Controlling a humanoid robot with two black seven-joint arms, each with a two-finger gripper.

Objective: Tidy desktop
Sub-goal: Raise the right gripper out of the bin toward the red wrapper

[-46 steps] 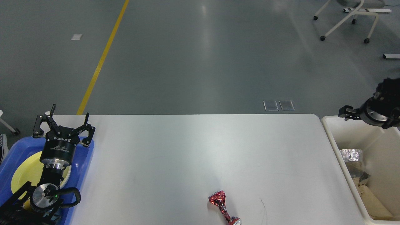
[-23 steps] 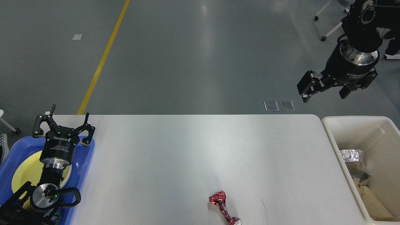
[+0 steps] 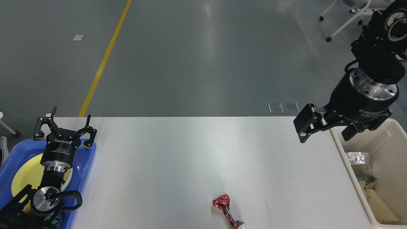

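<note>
Since the earlier frame the right hand (image 3: pixel 324 132) has been raised and moved to high above the table's (image 3: pixel 197 159) far right corner, its fingers spread apart and nothing held. The table fills the lower view; a crushed red wrapper (image 3: pixel 226 210) lies near its front edge. The left hand (image 3: pixel 65 125) is seen spread open and empty over the blue tray (image 3: pixel 12 152) holding a yellow plate (image 3: pixel 25 178). A cream bin (image 3: pixel 381 152) with scraps stands at the right.
</note>
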